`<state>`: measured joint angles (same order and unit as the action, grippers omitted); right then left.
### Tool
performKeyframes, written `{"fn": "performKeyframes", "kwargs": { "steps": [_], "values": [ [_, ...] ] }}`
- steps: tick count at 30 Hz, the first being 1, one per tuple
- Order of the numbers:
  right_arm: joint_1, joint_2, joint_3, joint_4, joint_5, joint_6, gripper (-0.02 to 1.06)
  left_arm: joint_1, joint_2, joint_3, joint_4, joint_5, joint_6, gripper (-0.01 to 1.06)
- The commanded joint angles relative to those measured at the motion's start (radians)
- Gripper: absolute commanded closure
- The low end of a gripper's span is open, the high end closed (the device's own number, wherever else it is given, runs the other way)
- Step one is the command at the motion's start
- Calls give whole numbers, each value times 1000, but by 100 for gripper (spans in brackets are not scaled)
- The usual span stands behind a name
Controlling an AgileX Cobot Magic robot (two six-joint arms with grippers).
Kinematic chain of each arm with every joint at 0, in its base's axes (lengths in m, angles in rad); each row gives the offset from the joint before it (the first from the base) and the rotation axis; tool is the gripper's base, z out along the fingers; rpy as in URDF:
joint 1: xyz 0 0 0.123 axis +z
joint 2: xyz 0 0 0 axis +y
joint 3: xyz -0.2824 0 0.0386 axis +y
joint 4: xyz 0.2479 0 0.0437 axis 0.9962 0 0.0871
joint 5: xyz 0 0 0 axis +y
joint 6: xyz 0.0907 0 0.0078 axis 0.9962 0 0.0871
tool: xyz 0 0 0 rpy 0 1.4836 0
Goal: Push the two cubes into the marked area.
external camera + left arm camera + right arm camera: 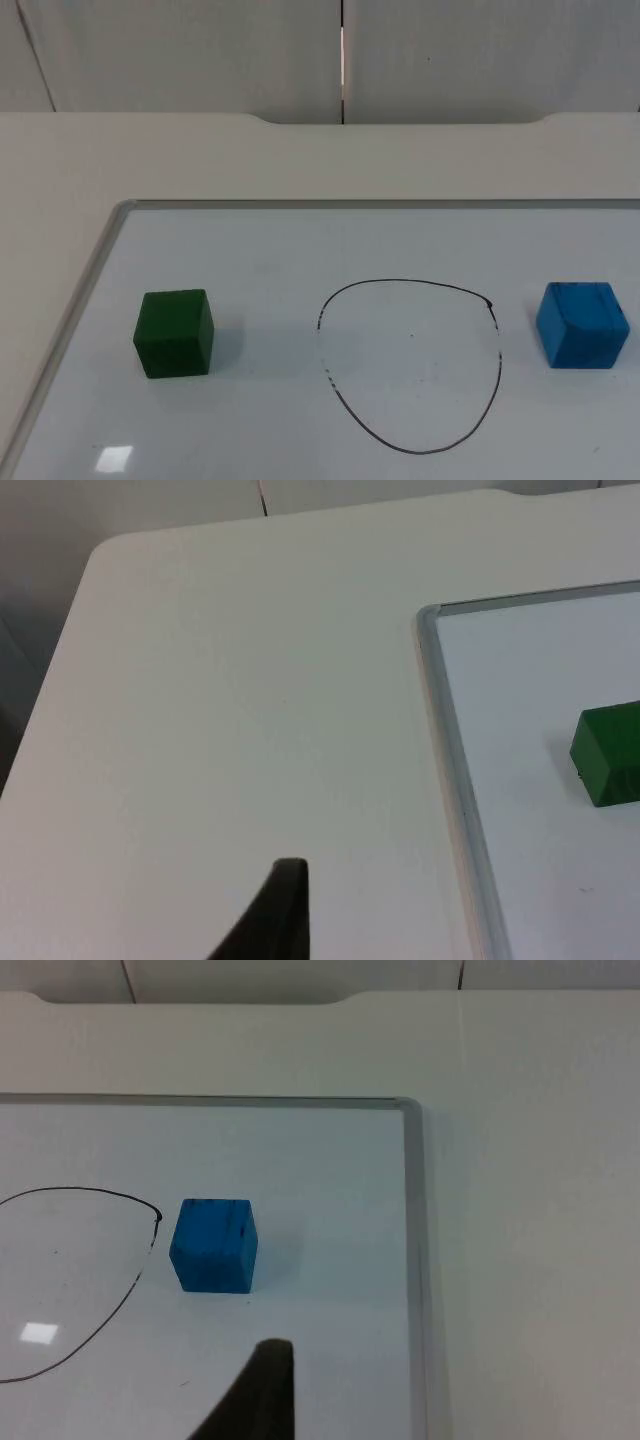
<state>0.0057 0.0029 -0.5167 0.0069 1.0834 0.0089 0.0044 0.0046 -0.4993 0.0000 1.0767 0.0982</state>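
While gripper states cannot be told, green cube point(175, 333) and blue cube point(582, 325) outside drawn outline point(410, 365).

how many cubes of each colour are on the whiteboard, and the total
green cube: 1
blue cube: 1
total: 2 cubes, both lying on the whiteboard outside the drawn outline, one on each side of it

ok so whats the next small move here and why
Probably bring the right gripper down just outside the blue cube, on its far side from the drawn outline, ready to push. Both it and the green cube sit outside the outline on the whiteboard, and blue is nearer the line.
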Motion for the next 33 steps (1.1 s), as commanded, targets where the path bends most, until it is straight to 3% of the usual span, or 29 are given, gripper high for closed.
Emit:
{"fn": "performKeyframes", "kwargs": {
  "steps": [1,5,7,10,11,12,13,15,16,22,33],
  "values": [
    [4,-3,1,0,-9,1,0,-5,-5,5,-6,-2,-2,2],
    [4,-3,1,0,-9,1,0,-5,-5,5,-6,-2,-2,12],
    [4,-3,1,0,-9,1,0,-5,-5,2,-6,-4,-2,25],
    [4,-3,1,0,-9,1,0,-5,-5,-10,-6,-19,2,53],
    [4,-3,1,0,-9,1,0,-5,-5,-10,-6,-19,2,53],
    [4,-3,1,0,-9,1,0,-5,-5,-17,-6,-40,2,70],
    [4,-3,1,0,-9,1,0,-5,-5,-19,-6,-49,2,76],
    [4,-3,1,0,-9,1,0,-5,-5,-33,-12,-97,2,101],
    [4,-3,1,0,-9,1,0,-5,-5,-35,-14,-122,2,105],
    [4,-3,1,0,-9,1,0,-5,18,-35,-52,-191,2,105],
    [4,-3,1,0,-9,1,0,-5,360,-37,-108,-245,2,105]
  ]
}}
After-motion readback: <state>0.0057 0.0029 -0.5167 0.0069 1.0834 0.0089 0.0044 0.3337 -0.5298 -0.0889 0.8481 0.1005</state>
